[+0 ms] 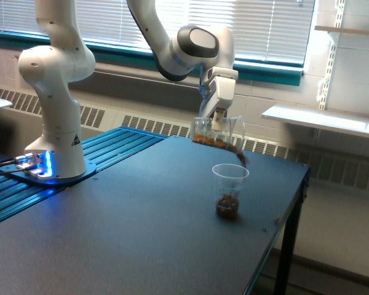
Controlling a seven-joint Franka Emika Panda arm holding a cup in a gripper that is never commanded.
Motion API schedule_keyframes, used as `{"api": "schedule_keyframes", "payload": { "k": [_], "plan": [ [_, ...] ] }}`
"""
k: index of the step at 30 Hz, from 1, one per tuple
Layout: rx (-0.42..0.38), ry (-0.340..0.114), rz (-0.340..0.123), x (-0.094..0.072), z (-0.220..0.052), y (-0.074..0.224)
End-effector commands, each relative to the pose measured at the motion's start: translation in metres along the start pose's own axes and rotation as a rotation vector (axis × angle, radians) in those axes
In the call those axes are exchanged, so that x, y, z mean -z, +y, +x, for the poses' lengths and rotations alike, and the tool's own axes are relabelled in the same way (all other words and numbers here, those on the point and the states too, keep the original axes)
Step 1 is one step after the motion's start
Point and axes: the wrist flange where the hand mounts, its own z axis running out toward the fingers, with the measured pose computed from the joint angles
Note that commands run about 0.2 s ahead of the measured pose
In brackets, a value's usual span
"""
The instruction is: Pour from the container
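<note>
Pouring is the step in hand: the gripper is clamped on the side wall of the container, tilted just above and left of the measuring cup on the bench. Brown grains fall beside its rim, 1 lies right of it. Next, I judge, aim more over this cup.

We see open tabletop all around the lone measuring cup; the robot base blocks the far left.

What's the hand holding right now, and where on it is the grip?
The hand holds the clear cup, tilted with brown contents, gripped at its side wall about midway between rim and base.
</note>
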Motion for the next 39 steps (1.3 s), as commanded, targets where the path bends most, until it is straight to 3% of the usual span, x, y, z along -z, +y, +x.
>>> {"api": "schedule_keyframes", "payload": {
  "k": [1, 39],
  "plan": [
    [0.034, -0.007, -0.019, -0.004, -0.005, -0.001],
    [0.113, -0.031, -0.07, -0.007, -0.028, -0.007]
  ]
}}
